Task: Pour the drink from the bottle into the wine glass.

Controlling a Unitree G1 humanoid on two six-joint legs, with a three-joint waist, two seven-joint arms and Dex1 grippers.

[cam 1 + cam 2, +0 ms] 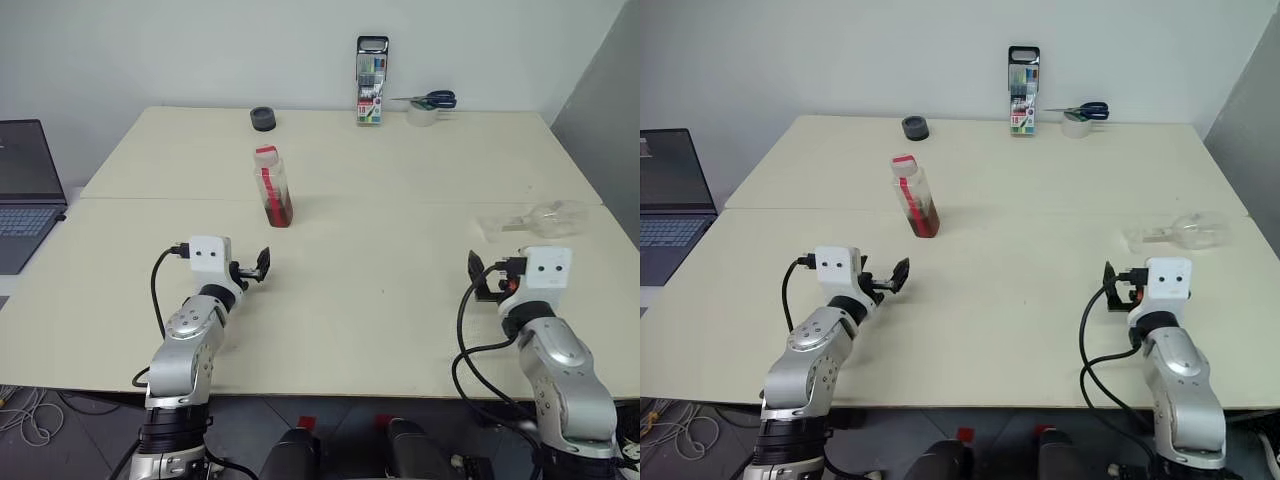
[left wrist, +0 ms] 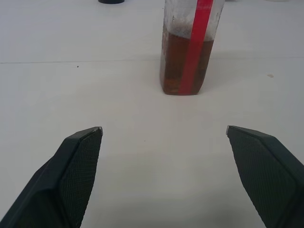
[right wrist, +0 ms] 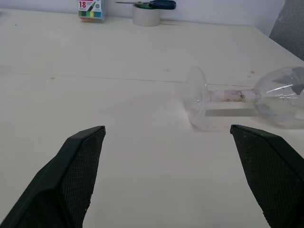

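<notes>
Lying sideways, clear stemmed wine glass (image 3: 247,97), squarish bottle (image 1: 272,186)

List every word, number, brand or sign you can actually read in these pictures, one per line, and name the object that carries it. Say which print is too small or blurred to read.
"18": on the red patch of the marker pack standing at the far edge of the table.
Marker pack, remaining print: too small to read.
Bottle, red label strip: no readable lettering.
Laptop, screen and keys: too blurred to read.
</notes>
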